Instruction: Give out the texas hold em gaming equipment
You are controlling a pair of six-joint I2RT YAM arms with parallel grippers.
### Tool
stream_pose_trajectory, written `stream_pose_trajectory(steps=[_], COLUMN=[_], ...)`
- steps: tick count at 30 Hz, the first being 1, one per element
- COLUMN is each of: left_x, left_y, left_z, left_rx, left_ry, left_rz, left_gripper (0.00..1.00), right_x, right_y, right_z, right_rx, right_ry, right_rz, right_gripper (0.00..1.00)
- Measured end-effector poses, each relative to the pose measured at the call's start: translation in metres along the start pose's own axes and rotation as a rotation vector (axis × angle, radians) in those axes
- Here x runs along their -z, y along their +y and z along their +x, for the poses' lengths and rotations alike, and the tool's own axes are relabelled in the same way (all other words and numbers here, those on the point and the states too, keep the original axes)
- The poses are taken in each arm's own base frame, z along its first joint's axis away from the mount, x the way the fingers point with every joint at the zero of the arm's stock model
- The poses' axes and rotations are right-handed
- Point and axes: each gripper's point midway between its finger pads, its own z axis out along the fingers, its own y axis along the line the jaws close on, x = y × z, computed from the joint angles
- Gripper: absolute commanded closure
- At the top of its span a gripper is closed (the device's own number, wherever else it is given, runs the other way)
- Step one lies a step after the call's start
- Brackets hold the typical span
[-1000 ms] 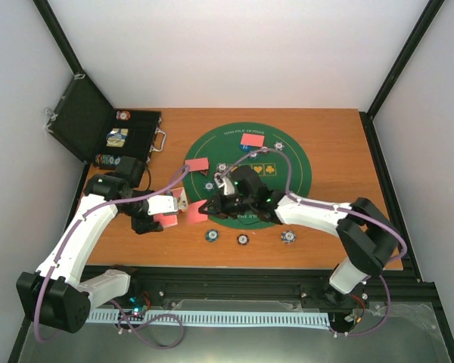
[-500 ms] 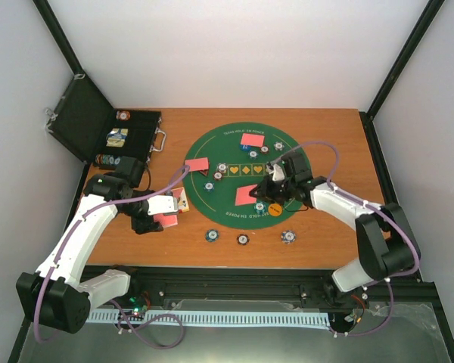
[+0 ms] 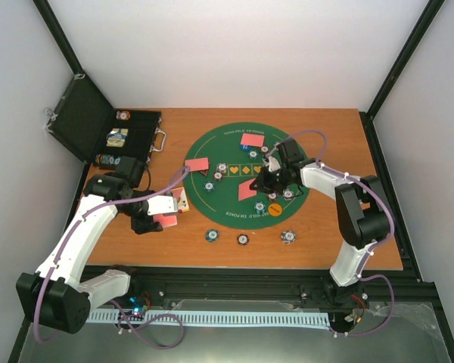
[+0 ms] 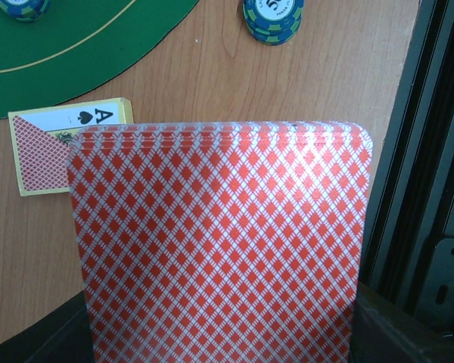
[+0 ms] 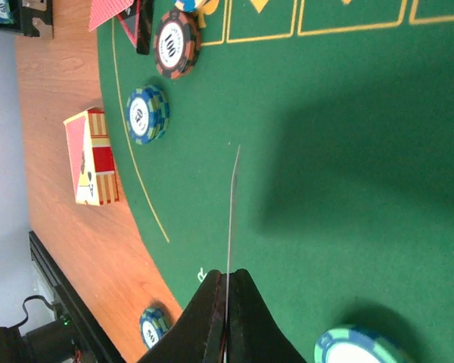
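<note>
– Wooden bench (image 3: pixel 363 227) under white walls. What lies nearest the arms' bases?
– Three small piles of chips in a row on the bare wood by the front edge: a left stack (image 3: pixel 211 235), a middle stack (image 3: pixel 243 240) and a right stack (image 3: pixel 288 237).
– And the left tool (image 3: pixel 153 220)?
– Just behind that row, off the mat's left side, clamped wide on a deck of red-backed cards (image 4: pixel 219 242). In its wrist view the deck fills most of the frame, backs up, jutting forward from the fingers. A card box (image 4: pixel 68 144) printed with an ace of spades lies on the wood just past the deck's far left corner.
– The mat?
– A round green mat (image 3: pixel 212 204) sits mid-bench. The right tool (image 5: pixel 226 302) hangs over its right-centre, fingers pinched together on a single card (image 5: pixel 231 197). The wrist view shows that card edge-on, sticking straight out past the fingertips. I cannot tell whether it touches the felt. From above, its red back shows just left of the tool.
– Around it?
– An orange button (image 3: pixel 274 212) lies a little nearer on the felt, and a white-edged chip (image 3: pixel 288 193) sits just to the tool's right. Farther on, a left card (image 3: pixel 198 164) rests at the mat's left edge and a far card (image 3: pixel 251 139) near its far edge.
– Beyond that?
– A black case (image 3: pixel 98 125) stands open at the far left corner, off the mat.
</note>
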Motion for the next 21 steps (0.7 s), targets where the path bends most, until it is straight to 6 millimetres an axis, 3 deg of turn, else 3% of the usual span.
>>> stream_pose_trajectory(steps=[4, 8, 10, 13, 17, 21], left_x=[0.0, 0.001, 0.001, 0.001, 0.001, 0.001], left_y=[0.0, 0.0, 0.0, 0.0, 0.0, 0.0], left_z=[0.0, 0.0, 0.0, 0.0, 0.0, 0.0], left_rx=[-0.002, -0.004, -0.004, -0.004, -0.004, -0.004], left_ry=[0.0, -0.001, -0.001, -0.001, -0.001, -0.001], left_rz=[-0.002, -0.004, -0.003, -0.004, -0.003, -0.003], left_gripper=[0.99, 0.99, 0.99, 0.99, 0.99, 0.99], right_x=[-0.007, -0.011, -0.011, -0.008, -0.002, 0.004], right_y=[-0.011, -0.037, -0.048, -0.058, -0.06, -0.056], right_z=[-0.007, -0.004, -0.001, 0.001, -0.006, -0.019], right_rx=[0.007, -0.019, -0.03, -0.024, -0.003, 0.03], right_ry=[0.024, 0.059, 0.072, 0.079, 0.063, 0.033], right_rz=[0.022, 0.078, 0.113, 0.161, 0.207, 0.237], right_gripper=[0.97, 0.96, 0.87, 0.84, 0.66, 0.62])
